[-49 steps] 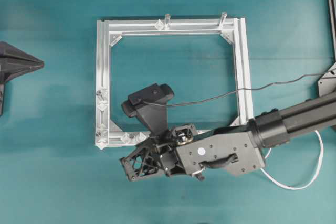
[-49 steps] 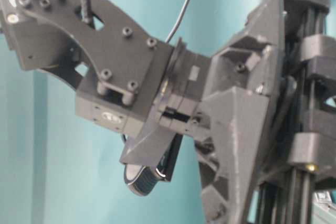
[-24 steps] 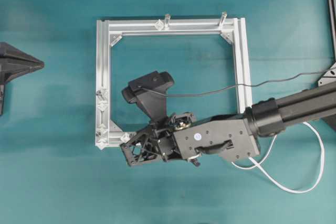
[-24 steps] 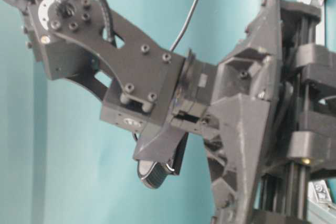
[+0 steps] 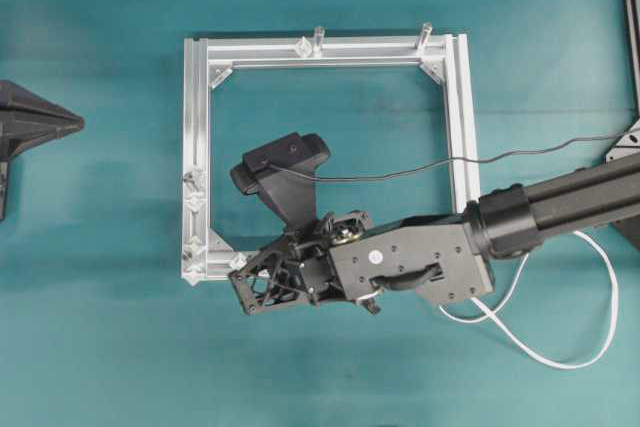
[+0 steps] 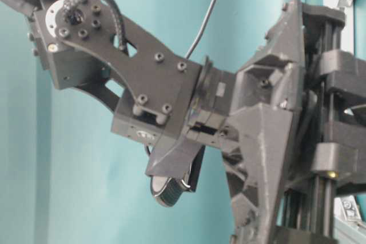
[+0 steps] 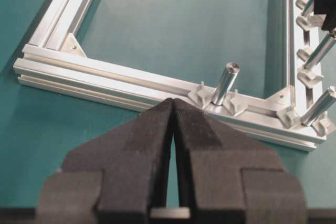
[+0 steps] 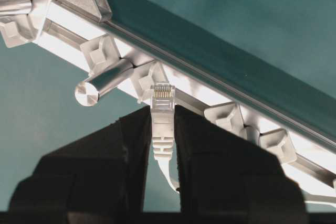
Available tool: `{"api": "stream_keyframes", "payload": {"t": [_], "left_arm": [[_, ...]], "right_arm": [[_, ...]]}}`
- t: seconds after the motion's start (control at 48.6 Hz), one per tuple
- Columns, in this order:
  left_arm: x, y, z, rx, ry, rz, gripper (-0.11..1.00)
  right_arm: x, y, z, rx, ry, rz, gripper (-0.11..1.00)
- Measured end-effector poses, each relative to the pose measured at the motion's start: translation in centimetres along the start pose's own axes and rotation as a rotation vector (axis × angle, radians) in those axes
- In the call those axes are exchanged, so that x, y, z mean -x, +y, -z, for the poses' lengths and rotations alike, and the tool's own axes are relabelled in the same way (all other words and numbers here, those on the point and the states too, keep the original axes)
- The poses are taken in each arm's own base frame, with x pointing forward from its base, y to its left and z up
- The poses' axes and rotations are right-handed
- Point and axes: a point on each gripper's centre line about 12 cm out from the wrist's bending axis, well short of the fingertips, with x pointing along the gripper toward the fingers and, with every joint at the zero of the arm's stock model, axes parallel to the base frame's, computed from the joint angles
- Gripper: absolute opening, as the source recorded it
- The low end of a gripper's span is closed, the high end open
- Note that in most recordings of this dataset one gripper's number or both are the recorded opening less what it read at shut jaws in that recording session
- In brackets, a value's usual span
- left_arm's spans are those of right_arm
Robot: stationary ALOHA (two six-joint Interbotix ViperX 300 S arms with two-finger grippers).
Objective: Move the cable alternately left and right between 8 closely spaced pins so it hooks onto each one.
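Observation:
The white cable's plug (image 8: 163,103) sticks out between the fingers of my right gripper (image 8: 163,109), which is shut on it. The plug tip sits just in front of the silver frame bar, beside a whitish pin (image 8: 100,51) and a standing steel post (image 8: 102,85); more pins (image 8: 226,116) follow along the bar. In the overhead view the right gripper (image 5: 245,292) is at the frame's lower-left corner, near pins (image 5: 195,202). The cable (image 5: 612,299) trails in a slack loop at the right. My left gripper (image 7: 173,100) is shut and empty, parked at the far left (image 5: 70,125).
The square silver frame (image 5: 197,117) lies mid-table on the teal surface. Two slim upright posts (image 5: 319,37) stand on its far bar. A thin dark wire (image 5: 420,169) crosses the frame from the right arm's wrist camera (image 5: 285,162). The right arm (image 6: 160,90) fills the table-level view.
My right gripper, still holding the plug, has moved slightly toward the frame's lower-left corner. The cable's slack loop has shifted. The left arm has not moved.

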Motion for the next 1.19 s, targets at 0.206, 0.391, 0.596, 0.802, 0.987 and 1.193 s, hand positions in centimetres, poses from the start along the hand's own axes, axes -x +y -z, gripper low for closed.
{"api": "stream_keyframes", "payload": {"t": [0.206, 0.391, 0.596, 0.802, 0.987, 1.193], "left_arm": [[0.0, 0.0, 0.0, 0.002, 0.001, -0.001, 0.03], [0.0, 0.0, 0.0, 0.002, 0.000, 0.000, 0.03], [0.0, 0.0, 0.1, 0.002, 0.003, 0.000, 0.03], [0.0, 0.0, 0.1, 0.002, 0.002, 0.000, 0.03], [0.0, 0.0, 0.1, 0.000, 0.002, 0.000, 0.03], [0.0, 0.0, 0.1, 0.002, 0.002, 0.000, 0.03]], "right_arm": [[0.0, 0.0, 0.0, -0.002, 0.001, 0.000, 0.15], [-0.1, -0.1, -0.3, 0.006, -0.001, 0.003, 0.15], [-0.6, -0.6, -2.7, 0.031, -0.019, 0.019, 0.15], [-1.0, -1.2, -5.4, 0.056, -0.037, 0.042, 0.15], [-1.4, -1.8, -7.8, 0.065, -0.050, 0.058, 0.15], [-1.5, -2.3, -9.2, 0.071, -0.060, 0.068, 0.15]]}}
